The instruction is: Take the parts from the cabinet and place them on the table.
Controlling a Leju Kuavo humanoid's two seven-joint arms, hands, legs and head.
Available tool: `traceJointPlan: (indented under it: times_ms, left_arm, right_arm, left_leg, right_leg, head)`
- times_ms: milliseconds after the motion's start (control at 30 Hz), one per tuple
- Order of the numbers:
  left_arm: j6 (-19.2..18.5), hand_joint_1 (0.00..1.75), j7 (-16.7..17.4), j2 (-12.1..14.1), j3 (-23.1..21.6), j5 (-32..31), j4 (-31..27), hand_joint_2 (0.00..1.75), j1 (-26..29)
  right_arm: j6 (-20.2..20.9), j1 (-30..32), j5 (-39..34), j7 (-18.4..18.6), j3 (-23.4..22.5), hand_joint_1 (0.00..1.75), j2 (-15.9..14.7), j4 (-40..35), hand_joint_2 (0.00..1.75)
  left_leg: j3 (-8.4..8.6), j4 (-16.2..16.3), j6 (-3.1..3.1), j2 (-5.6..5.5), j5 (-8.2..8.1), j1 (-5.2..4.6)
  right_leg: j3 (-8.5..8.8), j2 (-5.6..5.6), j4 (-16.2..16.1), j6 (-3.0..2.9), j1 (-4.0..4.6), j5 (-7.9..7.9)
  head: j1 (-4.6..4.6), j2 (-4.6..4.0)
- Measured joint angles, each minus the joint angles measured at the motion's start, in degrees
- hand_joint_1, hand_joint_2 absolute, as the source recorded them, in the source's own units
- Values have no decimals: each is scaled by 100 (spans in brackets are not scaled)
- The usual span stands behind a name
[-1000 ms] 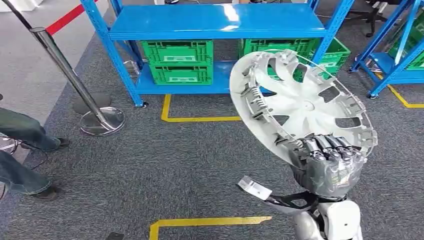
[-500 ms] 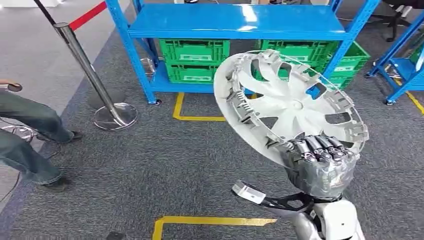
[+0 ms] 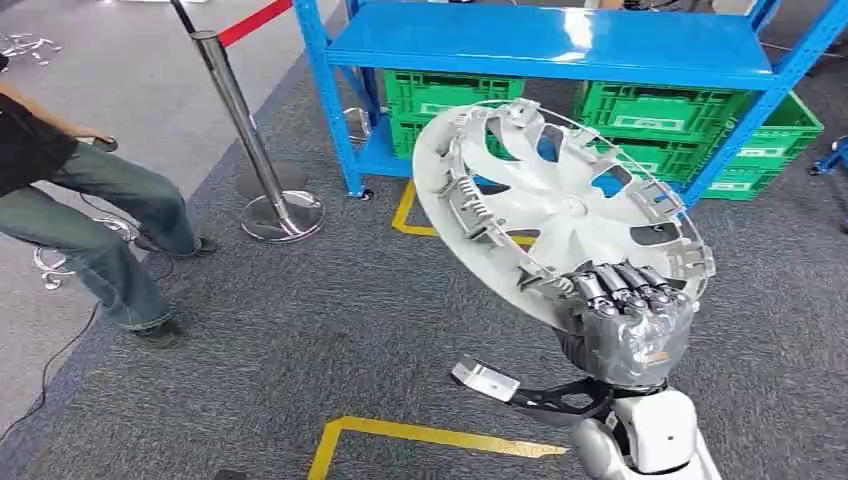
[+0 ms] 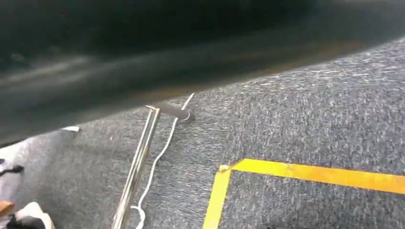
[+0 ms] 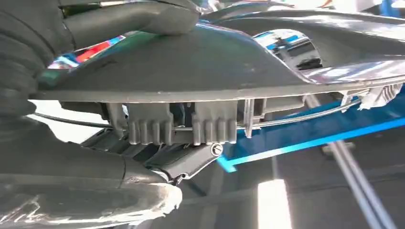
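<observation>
The right hand [image 3: 628, 325] is clamped on the lower rim of a silver wheel cover [image 3: 560, 205], holding it up in front of the body, tilted, its ribbed back side and clips facing the head camera; the right wrist view shows the rim [image 5: 191, 76] pinched between thumb and fingers. The step in hand appears to be the carry: the part is off the cabinet and has to travel to the table, which is not visible here. To do it well, I judge the grip should stay firm on the rim, since the cover is broad and light and held from one edge, so it may swing or twist while walking; turning slowly and keeping the disc away from the blue shelf [image 3: 560, 45] posts and the stanchion [image 3: 250, 130] would help, as would leaving room for the person [image 3: 90, 210] standing at the left. The left hand's state I cannot tell; its wrist view looks down at grey carpet and yellow floor tape [image 4: 305, 174]. Counted: one wheel cover, one stanchion with a red belt, one person, and about six green crates [image 3: 450, 95] visible under and behind the shelf, in three stacks.
</observation>
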Motion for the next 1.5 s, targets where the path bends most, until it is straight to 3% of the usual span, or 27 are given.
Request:
traceJointPlan:
  times_ms: [33, 167, 233, 267, 333, 367, 433, 467, 500, 533, 633, 667, 767, 833, 867, 900, 967, 1000, 1033, 1067, 1167, 1200, 1267, 1333, 1367, 1433, 1500]
  left_arm:
    - [2, 0, 0, 7, 0, 0, 0, 0, -22]
    - [13, 0, 0, 22, 4, 2, 0, 0, -4]
    - [31, 0, -2, 35, 7, 9, 2, 0, -25]
    - [33, 0, -2, 33, 7, 9, 2, 0, -46]
    - [35, 0, -4, 26, 7, 9, 2, 0, -44]
    - [37, 0, -4, 30, 9, 11, 2, 0, -31]
    - [48, 0, -4, 42, 9, 15, 2, 0, -17]
    - [50, 0, -4, 44, 11, 15, 2, 0, -19]
    - [52, 0, -4, 46, 11, 18, 2, 0, -20]
    - [55, 0, -4, 55, 11, 15, 2, 0, -29]
    - [59, 0, -4, 68, 13, 18, 2, 0, 15]
    - [63, 0, -4, 87, 15, 18, 2, 0, 32]
    - [70, 0, -4, 100, 15, 20, 2, 0, 21]
    - [72, 0, -4, 103, 15, 22, 2, 0, 11]
    - [70, 0, -4, 103, 15, 22, 2, 0, 18]
    - [72, 0, -4, 113, 15, 24, 2, 0, 25]
    - [72, 0, -7, 138, 17, 28, 2, 0, 25]
    - [72, 0, -13, 149, 20, 35, 2, 0, 17]
    - [72, 0, -13, 146, 20, 37, 2, 0, -3]
    - [72, 0, -15, 149, 20, 41, 2, 0, -22]
    - [74, 0, -15, 153, 26, 66, 2, 0, 16]
    - [74, 0, -13, 157, 31, 68, 2, 0, 25]
    - [90, 0, -13, 162, 35, 66, 2, 0, 4]
    - [87, 0, -9, 151, 35, 20, 2, 0, -11]
    - [87, 0, 4, 151, 35, 4, 2, 0, -1]
    - [87, 0, 7, 155, 35, -4, 2, 0, 9]
    - [85, 0, 7, 153, 35, -18, 2, 0, 8]
  right_arm:
    - [0, -23, 0, 11, 4, 175, -4, 7, 175]
    - [0, -172, 0, 98, 112, 175, -4, 59, 175]
    - [0, -245, 0, 122, 162, 175, -7, 96, 175]
    - [0, -264, 0, 142, 166, 175, -9, 116, 175]
    - [0, -301, 2, 168, 208, 175, -11, 171, 175]
    - [0, -313, 2, 194, 242, 175, -13, 205, 175]
    - [0, -361, 2, 258, 299, 175, -13, 260, 175]
    - [0, -393, 2, 291, 328, 175, -13, 284, 175]
    - [0, -432, 2, 321, 350, 175, -13, 304, 175]
    - [0, -464, 2, 337, 361, 175, -15, 321, 175]
    - [0, -513, 2, 354, 411, 175, -15, 369, 175]
    - [0, -522, -2, 360, 435, 175, -15, 387, 175]
    - [0, -538, 0, 391, 452, 175, -15, 411, 175]
    - [0, -548, 0, 444, 476, 175, -15, 441, 175]
    - [0, -548, 0, 479, 496, 175, -17, 463, 175]
    - [2, -550, 0, 496, 514, 175, -15, 483, 175]
    - [0, -562, 0, 536, 559, 175, -15, 514, 175]
    - [0, -579, 0, 560, 588, 175, -15, 529, 175]
    - [0, -593, 0, 573, 608, 175, -15, 533, 175]
    - [0, -618, 0, 588, 612, 175, -17, 538, 175]
    - [0, -687, 0, 625, 673, 175, -20, 549, 175]
    - [0, -712, 0, 634, 686, 175, -20, 549, 175]
    - [0, -735, -2, 649, 693, 175, -26, 553, 175]
    - [0, -733, -2, 649, 693, 175, -55, 557, 175]
    - [0, -728, 0, 649, 693, 175, -70, 566, 175]
    - [0, -713, -2, 649, 693, 175, -85, 570, 175]
    - [0, -722, -2, 649, 693, 175, -87, 568, 175]
  left_leg:
    - [32, -100, 56, 105, -22, -66]
    - [6, -164, 167, -187, 48, -20]
    - [0, -185, 217, -326, 78, 8]
    - [-14, -185, 231, -413, 86, 11]
    - [-38, -178, 240, -582, 99, 11]
    - [-37, -178, 234, -665, 104, 14]
    - [-33, -169, 210, -851, 118, 21]
    - [-29, -163, 195, -941, 126, 25]
    - [-36, -161, 170, -1013, 132, 28]
    - [-72, -114, 131, -1079, 131, -6]
    - [-168, -132, 7, -1245, 211, 64]
    - [-183, -122, -26, -1316, 216, 62]
    - [-533, 645, -108, -641, -320, 53]
    - [-919, 1516, -151, -525, -676, 95]
    - [-981, 1674, -170, -514, -683, 117]
    - [-907, 1562, -183, -507, -563, 137]
    - [-462, 747, -181, -415, -126, 148]
    - [-137, 184, -163, -212, 90, 141]
    - [-12, -27, -160, 48, -24, 58]
    - [-47, -66, -73, -30, 2, 67]
    - [-76, -71, 35, -227, -8, 47]
    - [-45, -102, 83, -308, 23, 95]
    - [-56, -100, 152, -425, 32, 96]
    - [-67, -99, 172, -597, 36, 83]
    - [-64, -98, 174, -681, 35, 76]
    - [-53, -95, 174, -857, 36, 64]
    - [-27, -94, 169, -1024, 37, 47]
  right_leg:
    - [-25, -64, 35, 37, 55, -24]
    - [-9, -313, 39, 126, 73, -79]
    - [-238, 318, 536, 173, 12, -385]
    - [-454, 453, 990, 191, -6, -598]
    - [-878, 527, 1793, 222, -13, -880]
    - [-940, 528, 1859, 229, -19, -819]
    - [-680, 551, 1235, 235, -51, -331]
    - [-425, 640, 683, 230, -73, -40]
    - [-229, 860, 248, 228, -107, 126]
    - [-150, 1020, 58, 222, -132, 57]
    - [-126, 886, 56, 150, -70, 60]
    - [-118, 808, 10, 98, -113, 96]
    - [-111, 572, -12, 20, -104, 119]
    - [-118, 402, -9, 10, -95, 110]
    - [-118, 319, -7, 12, -95, 108]
    - [-117, 252, -7, 18, -96, 103]
    - [-100, 117, -5, 46, -97, 84]
    - [-74, 54, -5, 75, -97, 66]
    - [-71, -2, -3, 112, -46, 43]
    - [-73, -62, 18, 150, -28, 22]
    - [-5, -254, -25, 227, -30, -1]
    - [-55, -165, 13, 277, -68, -64]
    - [-298, 373, 610, 283, -78, -421]
    - [-819, 522, 1616, 289, -70, -812]
    - [-985, 533, 1875, 281, -62, -836]
    - [-915, 546, 1532, 237, -57, -465]
    - [-476, 734, 520, 155, -54, 106]
  head:
    - [-2, 0]
    - [-4, 0]
    - [39, 0]
    - [51, 0]
    - [55, 0]
    - [50, 0]
    - [50, 0]
    - [50, 0]
    - [55, 0]
    - [48, 0]
    - [37, 0]
    - [39, 0]
    - [-50, 0]
    - [-46, 0]
    - [-48, 0]
    - [-48, 0]
    - [-50, 0]
    - [-50, 0]
    - [-55, 0]
    - [-55, 0]
    - [-63, 0]
    - [-63, 0]
    - [-20, 0]
    - [4, 0]
    - [5, 0]
    - [7, 0]
    - [7, 0]
